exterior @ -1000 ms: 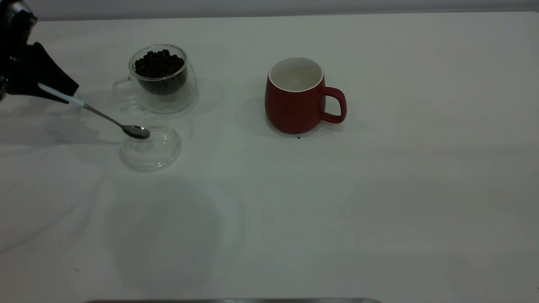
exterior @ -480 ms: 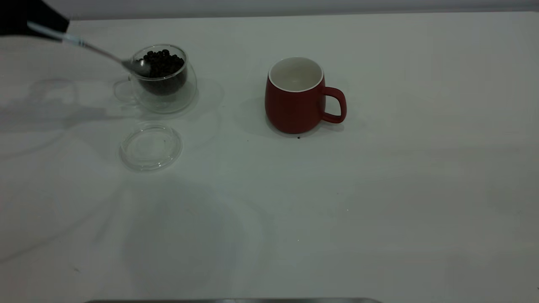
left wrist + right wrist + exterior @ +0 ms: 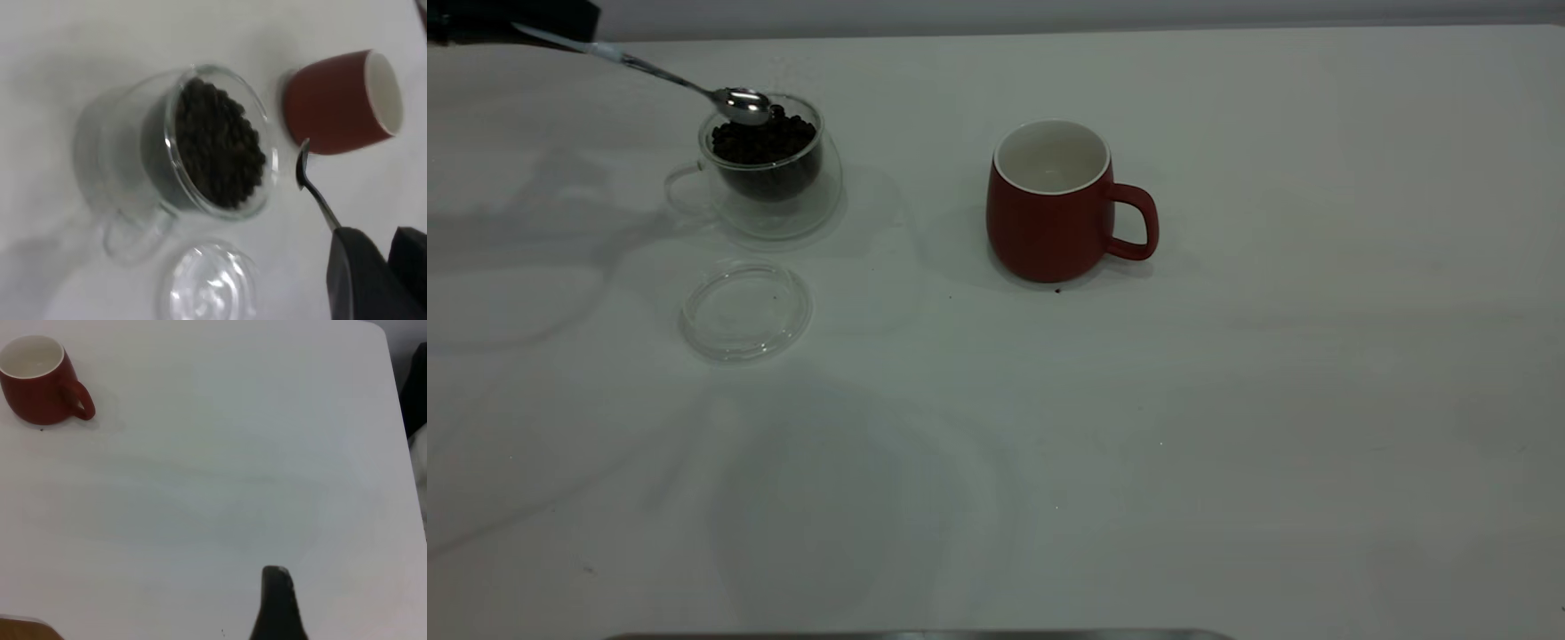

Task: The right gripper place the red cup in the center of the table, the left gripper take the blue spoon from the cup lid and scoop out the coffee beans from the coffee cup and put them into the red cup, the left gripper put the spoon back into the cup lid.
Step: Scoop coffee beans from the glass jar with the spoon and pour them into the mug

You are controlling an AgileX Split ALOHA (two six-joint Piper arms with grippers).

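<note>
My left gripper (image 3: 525, 20) is at the table's far left corner, shut on the pale handle of the blue spoon (image 3: 680, 82). The spoon's shiny bowl hovers just over the far-left rim of the coffee cup (image 3: 774, 191), above the coffee beans (image 3: 765, 142). In the left wrist view the spoon (image 3: 315, 190) juts from the left gripper (image 3: 373, 267) between the coffee cup (image 3: 127, 153) and the red cup (image 3: 333, 103). The cup lid (image 3: 745, 309) lies bare in front of the coffee cup. The red cup (image 3: 1049, 213) stands upright mid-table, handle to the right. My right gripper (image 3: 277, 590) hangs far from the red cup (image 3: 33, 387).
A small dark speck (image 3: 1057, 290) lies on the white table (image 3: 1227, 400) at the red cup's base. A grey metal edge (image 3: 916, 635) runs along the near side. The table's corner and a dark object (image 3: 417, 387) show in the right wrist view.
The left gripper lifted the spoon off the cup lid, carried it back to the coffee cup, raised its bowl past the rim, and now holds it slightly higher over the beans.
</note>
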